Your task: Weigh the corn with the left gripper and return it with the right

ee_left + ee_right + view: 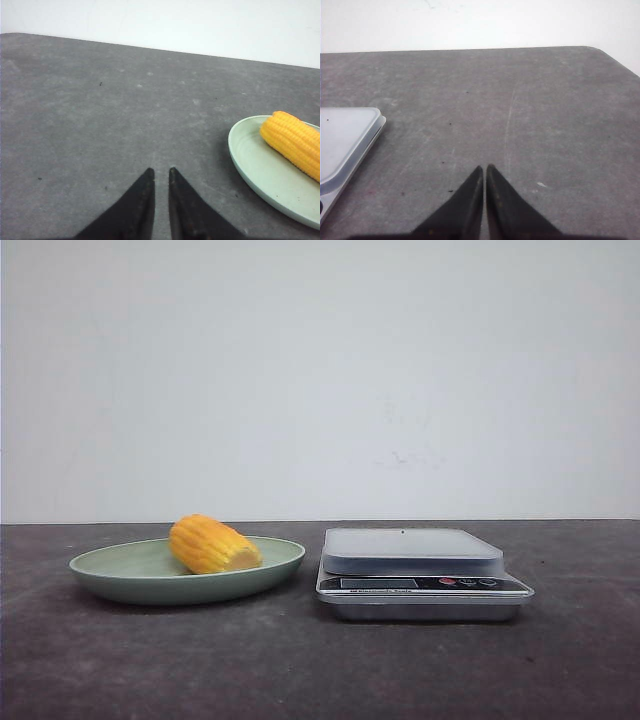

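Observation:
The corn (212, 544), a short yellow-orange cob piece, lies on its side in a pale green plate (120, 565) left of a silver kitchen scale (420, 585). In the left wrist view the corn (292, 142) and the plate (260, 172) sit off to one side of my left gripper (161, 172). That gripper hovers over bare table, its black fingers nearly together with a narrow slit and nothing between them. My right gripper (484, 169) is shut and empty over bare table, with the scale's platform (345, 140) to its side. Neither gripper shows in the front view.
The dark grey table (300, 670) runs to a white wall behind. The scale's display and buttons (465, 582) face the front. The table's far rounded corners show in both wrist views.

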Robot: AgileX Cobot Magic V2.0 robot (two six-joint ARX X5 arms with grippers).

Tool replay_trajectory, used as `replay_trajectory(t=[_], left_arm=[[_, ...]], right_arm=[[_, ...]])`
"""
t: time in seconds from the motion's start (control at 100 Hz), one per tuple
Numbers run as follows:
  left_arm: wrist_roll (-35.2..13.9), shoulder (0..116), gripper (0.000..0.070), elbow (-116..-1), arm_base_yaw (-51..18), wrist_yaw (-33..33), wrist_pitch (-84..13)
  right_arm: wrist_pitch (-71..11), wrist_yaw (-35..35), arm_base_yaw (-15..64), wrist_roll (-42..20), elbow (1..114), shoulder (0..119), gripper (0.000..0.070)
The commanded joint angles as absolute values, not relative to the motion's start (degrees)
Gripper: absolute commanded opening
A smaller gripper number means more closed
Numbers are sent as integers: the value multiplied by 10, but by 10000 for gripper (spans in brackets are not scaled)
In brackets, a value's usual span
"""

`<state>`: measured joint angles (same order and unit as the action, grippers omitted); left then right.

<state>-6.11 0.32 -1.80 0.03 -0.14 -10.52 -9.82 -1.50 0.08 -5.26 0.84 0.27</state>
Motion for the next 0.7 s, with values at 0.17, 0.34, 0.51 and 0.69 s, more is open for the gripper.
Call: replay_trajectory(t=[0.17, 0.34, 0.51, 0.69], left_arm=[[-81, 3, 1, -9, 1, -4, -84], [-175, 5, 6, -33, -6, 12, -17], [-185, 52, 6, -137, -11, 14, -45], [-185, 171, 5, -293, -11, 25, -110]], right_arm=[[-96, -23, 3, -101, 11, 2, 4], [-131, -33, 3, -162, 78, 33, 3], [-142, -53, 3, -178, 192, 118, 3], [-173, -85, 3, -167, 322, 216, 3]])
